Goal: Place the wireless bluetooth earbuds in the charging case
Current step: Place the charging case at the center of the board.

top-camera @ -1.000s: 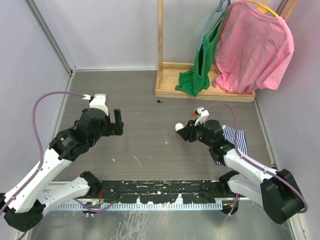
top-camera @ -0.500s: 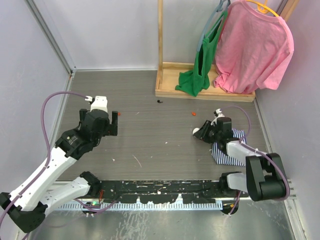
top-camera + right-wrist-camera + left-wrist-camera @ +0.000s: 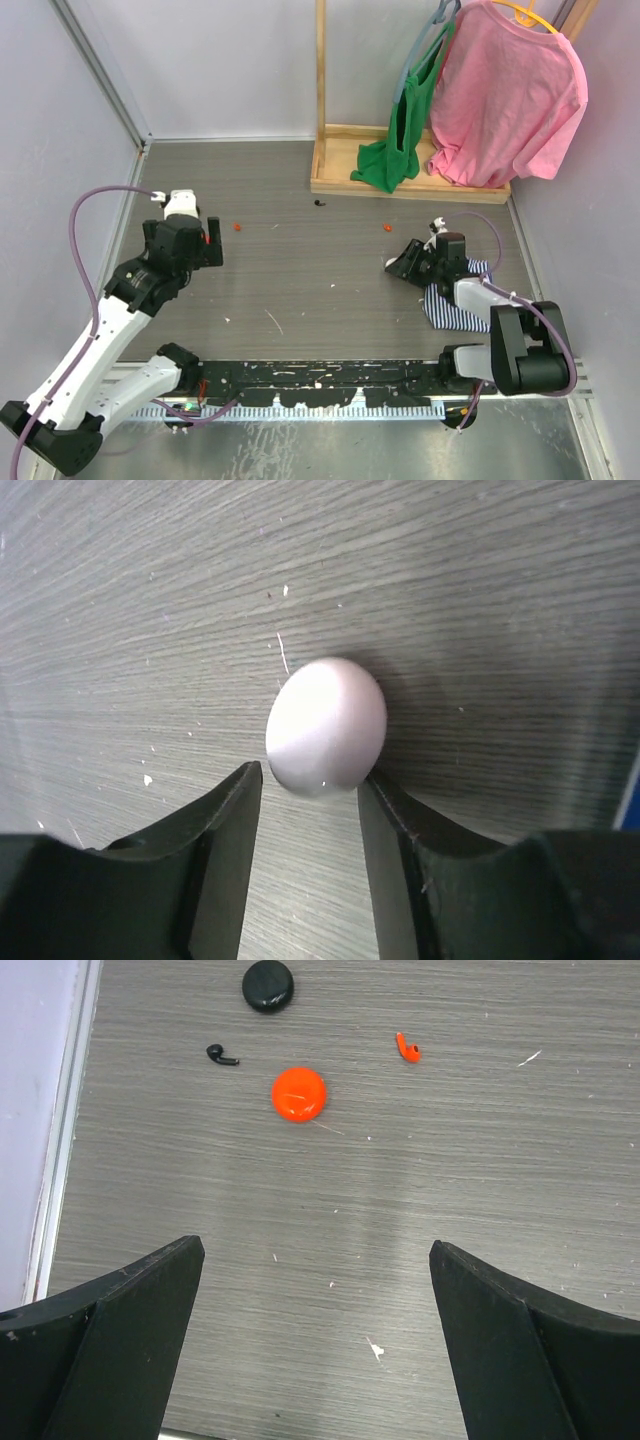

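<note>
My left arm stretches forward along the left side of the table (image 3: 300, 290) with the wrist tipped down. The left gripper (image 3: 315, 1255) is spread wide over bare wood. Ahead of it lie a black earbud (image 3: 222, 1055), a red earbud (image 3: 407, 1048), a red case (image 3: 299, 1093) and a black case (image 3: 268, 985). My right arm is folded low. The right gripper (image 3: 308, 815) is slightly parted, and the white case (image 3: 327, 725) sits at its tips, not clamped.

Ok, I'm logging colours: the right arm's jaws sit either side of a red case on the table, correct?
Not red: the case is white. The right wrist view shows it on the table with the right arm's jaws either side.
</note>
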You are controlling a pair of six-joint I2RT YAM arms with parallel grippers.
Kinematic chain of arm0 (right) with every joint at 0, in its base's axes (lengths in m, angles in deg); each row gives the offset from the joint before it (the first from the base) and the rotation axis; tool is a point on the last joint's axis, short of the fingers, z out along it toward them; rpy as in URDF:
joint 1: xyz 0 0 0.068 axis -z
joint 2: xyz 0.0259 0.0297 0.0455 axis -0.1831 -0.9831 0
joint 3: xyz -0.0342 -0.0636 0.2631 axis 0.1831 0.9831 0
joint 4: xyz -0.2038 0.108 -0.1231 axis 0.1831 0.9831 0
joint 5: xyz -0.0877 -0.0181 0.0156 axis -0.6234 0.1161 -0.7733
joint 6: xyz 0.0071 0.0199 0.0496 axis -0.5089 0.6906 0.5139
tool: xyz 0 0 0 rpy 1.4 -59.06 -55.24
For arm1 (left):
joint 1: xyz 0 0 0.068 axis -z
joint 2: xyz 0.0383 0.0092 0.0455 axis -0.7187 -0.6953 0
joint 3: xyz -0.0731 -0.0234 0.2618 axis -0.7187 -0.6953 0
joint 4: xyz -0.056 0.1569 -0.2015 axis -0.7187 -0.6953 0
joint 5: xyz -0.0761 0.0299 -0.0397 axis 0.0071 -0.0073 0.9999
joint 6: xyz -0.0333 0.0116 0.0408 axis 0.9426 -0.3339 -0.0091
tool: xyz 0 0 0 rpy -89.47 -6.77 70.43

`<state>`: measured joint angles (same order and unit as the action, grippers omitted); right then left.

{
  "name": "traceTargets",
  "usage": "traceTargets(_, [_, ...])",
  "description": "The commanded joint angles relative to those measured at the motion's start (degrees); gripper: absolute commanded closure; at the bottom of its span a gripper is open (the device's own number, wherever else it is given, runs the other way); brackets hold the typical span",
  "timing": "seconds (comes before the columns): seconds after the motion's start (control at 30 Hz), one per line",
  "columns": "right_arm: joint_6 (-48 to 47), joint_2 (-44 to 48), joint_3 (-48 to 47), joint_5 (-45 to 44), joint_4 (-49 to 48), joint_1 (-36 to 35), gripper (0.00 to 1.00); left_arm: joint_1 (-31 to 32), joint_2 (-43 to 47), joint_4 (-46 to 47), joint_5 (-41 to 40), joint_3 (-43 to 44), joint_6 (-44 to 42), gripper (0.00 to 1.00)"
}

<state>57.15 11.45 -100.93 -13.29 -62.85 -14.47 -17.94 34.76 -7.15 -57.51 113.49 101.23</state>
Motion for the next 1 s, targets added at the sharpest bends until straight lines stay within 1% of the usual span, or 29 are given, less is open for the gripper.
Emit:
traceTargets(0.0, [-1.18,3.70,-0.45,-2.82,6.28,0.24,0.46,-1.66,1.31,2.33,1.58,0.06,1.00,0.02])
traceTargets(0.1, [-1.66,6.85,-0.49,-3.31,8.67,0.21,0.39,-2.12,1.85,2.44,1.63,-0.14,1.00,0.02])
traceTargets(0.33, [-3.11,17.26,-2.82,-4.46,17.44,0.23,0.27,-2.80,2.72,2.53,1.74,-0.39,1.30,0.02])
traceTargets(0.43, [-4.46,23.48,-4.90,-5.81,21.53,0.23,0.17,-3.19,2.39,2.57,1.90,-0.34,1.46,0.02])
traceTargets(0.47, [-5.18,25.46,-5.95,-6.31,22.57,0.23,0.10,-3.29,2.21,2.61,1.97,-0.31,1.50,0.02])
traceTargets(0.5, [-5.66,27.17,-6.76,-6.91,23.51,0.23,0.00,-3.35,2.01,2.62,2.10,-0.25,1.70,0.02])
traceTargets(0.63, [-8.09,34.18,-10.42,-8.10,26.36,0.23,0.00,-3.66,0.09,2.38,2.91,0.29,2.72,0.02])
traceTargets(0.77, [-9.03,39.90,-12.59,-8.86,26.31,0.23,0.00,-4.11,-3.21,0.31,2.46,2.13,5.55,0.02])
traceTargets(0.97, [-4.79,45.82,-12.27,-14.36,24.74,0.23,0.00,-5.71,-9.37,-1.78,3.20,4.86,10.04,0.02])
